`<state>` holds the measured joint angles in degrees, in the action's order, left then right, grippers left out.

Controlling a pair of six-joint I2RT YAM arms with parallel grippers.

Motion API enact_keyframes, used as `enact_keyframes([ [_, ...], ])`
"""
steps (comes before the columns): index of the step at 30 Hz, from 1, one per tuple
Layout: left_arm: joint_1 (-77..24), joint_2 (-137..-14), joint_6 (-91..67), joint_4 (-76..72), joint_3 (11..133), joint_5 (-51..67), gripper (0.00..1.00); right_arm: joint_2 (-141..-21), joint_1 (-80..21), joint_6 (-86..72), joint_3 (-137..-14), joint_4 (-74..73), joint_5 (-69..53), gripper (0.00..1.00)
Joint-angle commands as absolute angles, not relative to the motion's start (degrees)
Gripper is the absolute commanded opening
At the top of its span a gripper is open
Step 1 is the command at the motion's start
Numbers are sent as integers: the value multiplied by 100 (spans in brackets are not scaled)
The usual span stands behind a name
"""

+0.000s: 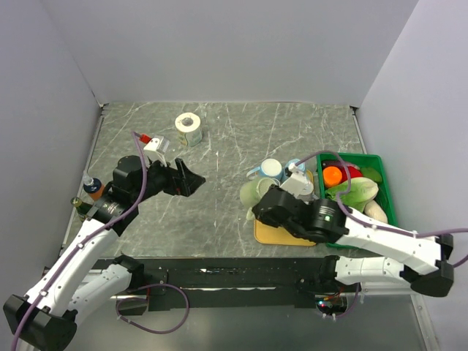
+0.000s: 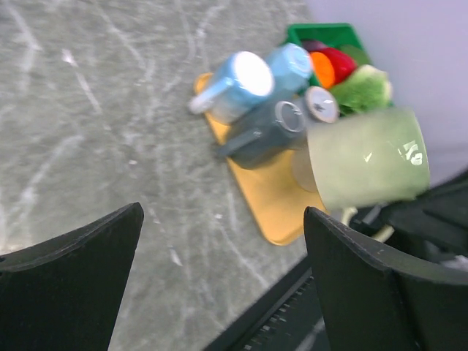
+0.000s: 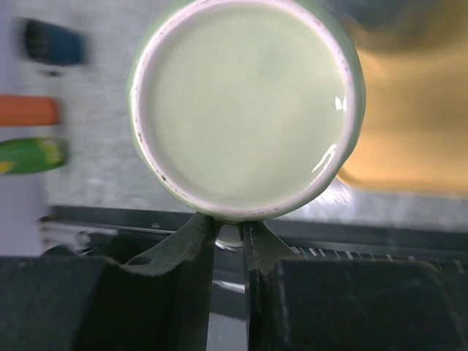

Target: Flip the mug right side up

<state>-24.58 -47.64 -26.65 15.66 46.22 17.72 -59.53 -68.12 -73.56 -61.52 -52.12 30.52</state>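
Mug (image 3: 245,102), pale green, sits at the tip of the right gripper (image 3: 230,223), over the near left corner of the yellow board (image 2: 274,201). It is turned on its side, with its ringed base facing the right wrist camera. I cannot tell whether it touches the board or the table. In the left wrist view a whitish mark shows on its wall near the base, too blurred to read.

The right fingers are almost together, pinching the mug's handle, a sliver of which shows between them.

Two blue mugs (image 2: 241,84) and a grey mug (image 2: 259,135) crowd the far part of the board. Just right of the board stands a green bin (image 1: 358,156) with an orange fruit (image 1: 333,175), something red and leafy greens in it. A roll (image 1: 189,129) stands well apart on the far table; any print on it is too small to read.

The right arm stretches from its base leftward along the near edge, with the wrist aimed left. The left arm reaches forward, with its wrist turned right toward the mugs. The left gripper (image 2: 223,212) is spread wide and holds nothing.
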Motion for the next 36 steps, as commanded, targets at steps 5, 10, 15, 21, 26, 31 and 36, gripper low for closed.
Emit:
enact_keyframes([
  [5, -2479, -4447, -3805, 827, 4931, 3145, 96, -4905, -6820, -4521, -5687, -1104, 3771, 0],
  [10, -2479, -4316, -4787, -960, 4502, 4121, 96, -4807, -6820, -3736, -5669, 297, 3428, 0],
  [15, -2479, -4298, -5501, -2293, 4105, 4403, 96, -4948, -6794, -3428, -5801, 1062, 2866, 0],
  [21, -2487, -4421, -6194, -3364, 3991, 4588, 96, -4992, -6794, -3463, -5810, 1625, 2233, 0],
  [26, -2531, -4675, -6872, -4420, 3858, 4545, 96, -5088, -6794, -3498, -5739, 1933, 1812, 0],
  [31, -2707, -4878, -6882, -4369, 4016, 4369, 97, -5308, -6794, -3568, -5695, 2206, 1565, 0],
  [36, -2804, -4852, -6750, -4175, 4096, 4175, 86, -5475, -6794, -3665, -5704, 2338, 1389, 0],
])
